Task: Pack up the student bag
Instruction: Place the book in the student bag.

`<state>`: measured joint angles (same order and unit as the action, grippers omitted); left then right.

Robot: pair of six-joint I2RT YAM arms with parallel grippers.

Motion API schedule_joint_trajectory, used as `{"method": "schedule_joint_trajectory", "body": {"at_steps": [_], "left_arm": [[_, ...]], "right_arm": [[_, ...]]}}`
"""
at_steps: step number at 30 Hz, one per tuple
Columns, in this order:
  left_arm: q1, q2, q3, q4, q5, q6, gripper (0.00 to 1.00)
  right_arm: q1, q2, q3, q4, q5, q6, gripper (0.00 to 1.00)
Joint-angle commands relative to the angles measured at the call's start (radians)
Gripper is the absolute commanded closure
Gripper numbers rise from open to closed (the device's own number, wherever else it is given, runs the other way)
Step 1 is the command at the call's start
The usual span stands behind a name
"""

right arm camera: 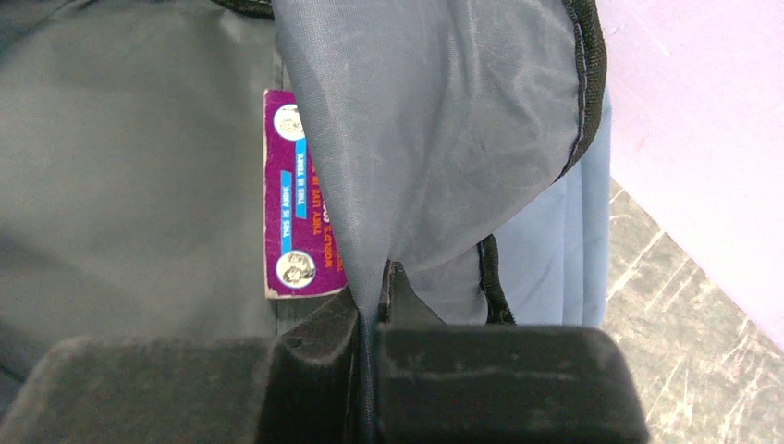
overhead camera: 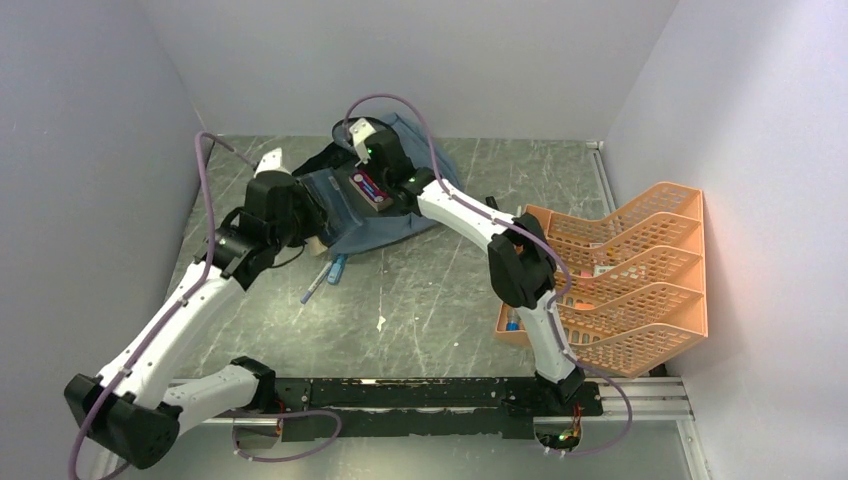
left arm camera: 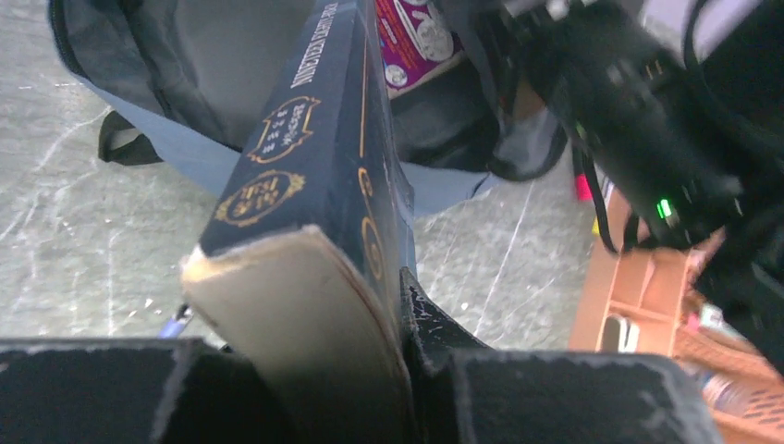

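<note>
The slate blue-grey student bag (overhead camera: 392,228) lies open at the back centre of the table. My right gripper (overhead camera: 374,163) is shut on the bag's upper fabric flap (right arm camera: 434,139) and holds it up; in the right wrist view the gripper (right arm camera: 374,305) pinches the cloth. A purple book (right arm camera: 296,194) lies inside the bag. My left gripper (overhead camera: 300,218) is shut on a dark navy book with gold ornaments (left arm camera: 296,166), pointing it at the bag's opening (left arm camera: 231,65). The navy book's cream page edge sits between the left gripper's (left arm camera: 319,370) fingers.
An orange mesh tray organiser (overhead camera: 640,275) stands at the right with small items in it. Two pens (overhead camera: 325,275) lie on the table in front of the bag. Grey walls close in at the left, back and right.
</note>
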<state>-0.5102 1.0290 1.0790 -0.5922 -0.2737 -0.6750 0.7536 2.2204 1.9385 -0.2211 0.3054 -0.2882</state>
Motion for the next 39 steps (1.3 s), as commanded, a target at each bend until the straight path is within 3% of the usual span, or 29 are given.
{"method": "schedule_joint_trajectory", "body": {"at_steps": [1,6,11,30,39], "left_arm": [[0.150,0.039,-0.008,0.259,0.226,-0.093,0.95],[0.278,0.132,-0.025,0.388,0.429,-0.184,0.95],[0.349,0.196,-0.027,0.472,0.507,-0.229,0.95],[0.321,0.365,-0.095,0.738,0.533,-0.294,0.95],[0.310,0.514,-0.156,1.155,0.577,-0.394,0.95]], "right_arm": [[0.010,-0.098,-0.047,0.016,-0.049,0.042,1.00],[0.010,-0.156,-0.125,0.055,-0.085,0.074,1.00],[0.012,-0.179,-0.164,0.071,-0.087,0.095,1.00],[0.010,-0.217,-0.170,0.145,-0.132,0.156,1.00],[0.011,-0.227,-0.166,0.115,-0.163,0.191,1.00]]}}
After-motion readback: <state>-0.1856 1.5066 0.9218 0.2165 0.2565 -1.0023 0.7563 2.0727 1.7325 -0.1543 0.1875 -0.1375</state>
